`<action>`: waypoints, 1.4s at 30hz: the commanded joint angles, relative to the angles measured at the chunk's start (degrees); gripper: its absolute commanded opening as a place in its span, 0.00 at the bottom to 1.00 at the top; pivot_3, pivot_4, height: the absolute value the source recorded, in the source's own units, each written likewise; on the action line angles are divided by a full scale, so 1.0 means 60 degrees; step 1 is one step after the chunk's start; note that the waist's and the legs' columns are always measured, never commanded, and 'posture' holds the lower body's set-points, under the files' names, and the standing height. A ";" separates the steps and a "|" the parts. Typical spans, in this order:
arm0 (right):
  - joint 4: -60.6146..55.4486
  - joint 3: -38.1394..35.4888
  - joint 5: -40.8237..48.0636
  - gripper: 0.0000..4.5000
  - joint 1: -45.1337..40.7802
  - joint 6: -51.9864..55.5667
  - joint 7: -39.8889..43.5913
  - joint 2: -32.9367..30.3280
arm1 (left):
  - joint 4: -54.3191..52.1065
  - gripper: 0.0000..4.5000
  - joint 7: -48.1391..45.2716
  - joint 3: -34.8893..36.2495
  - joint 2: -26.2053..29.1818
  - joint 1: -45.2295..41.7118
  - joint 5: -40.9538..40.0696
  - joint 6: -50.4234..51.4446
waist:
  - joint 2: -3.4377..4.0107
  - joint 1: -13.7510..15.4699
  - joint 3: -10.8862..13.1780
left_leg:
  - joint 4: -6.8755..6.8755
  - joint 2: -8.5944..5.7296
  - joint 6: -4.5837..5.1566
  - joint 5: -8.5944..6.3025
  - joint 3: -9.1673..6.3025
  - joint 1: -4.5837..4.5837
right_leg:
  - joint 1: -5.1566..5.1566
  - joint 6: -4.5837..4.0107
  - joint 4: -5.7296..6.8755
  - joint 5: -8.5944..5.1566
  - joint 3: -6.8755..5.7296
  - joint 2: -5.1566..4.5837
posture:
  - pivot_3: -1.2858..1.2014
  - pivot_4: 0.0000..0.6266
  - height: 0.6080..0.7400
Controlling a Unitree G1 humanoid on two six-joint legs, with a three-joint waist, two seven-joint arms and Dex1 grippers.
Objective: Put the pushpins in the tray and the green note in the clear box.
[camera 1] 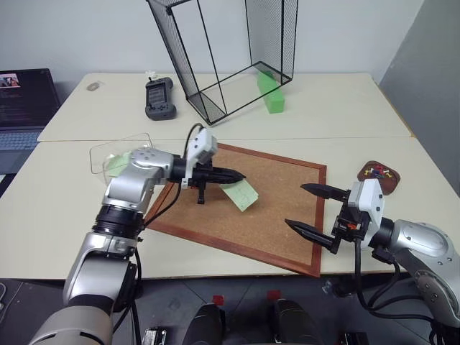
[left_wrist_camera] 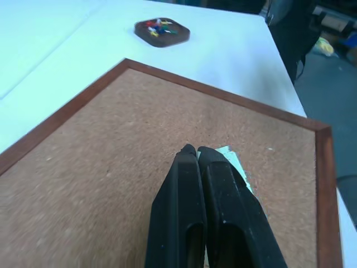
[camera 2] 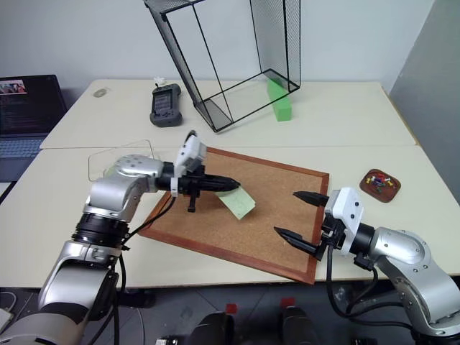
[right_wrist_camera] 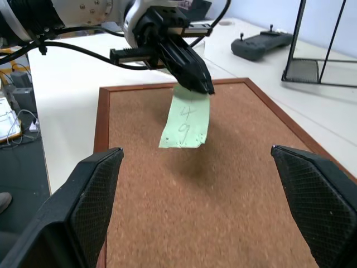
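Counter: pale, bearing corkboard [camera 1: 241, 208] at near edge.
Pushpins [camera 1: 376, 172]: done, in tray [camera 1: 389, 184].
Left fingers [camera 1: 237, 175]: pinched on green note [camera 1: 242, 195], above corkboard.
Right fingers [camera 1: 316, 210]: spread, empty.
Left: note into clear box [camera 1: 100, 154].

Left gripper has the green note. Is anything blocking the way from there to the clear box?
Nothing visible does. The left gripper holds the green note above the corkboard; the clear box sits open-topped on the table just beyond the corkboard's edge, beside that arm.

left arm hides much of the clear box [camera 1: 118, 154]; pushpins [camera 1: 379, 172] too small.
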 commanded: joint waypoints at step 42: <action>0.1585 0.1865 -0.0203 1.00 -0.2959 -0.0401 0.0751 0.1305 | 0.1420 0.02 1.1741 0.5704 -0.0969 0.1412 0.0510 -0.2168 | -0.0031 0.0050 -0.0004 | -0.0003 -0.0010 -0.0011 0.0004 -0.0079 -0.0001 | -0.0003 -0.0002 0.0001 0.0004 -0.0030 -0.0022 | 0.52 0.24 1.00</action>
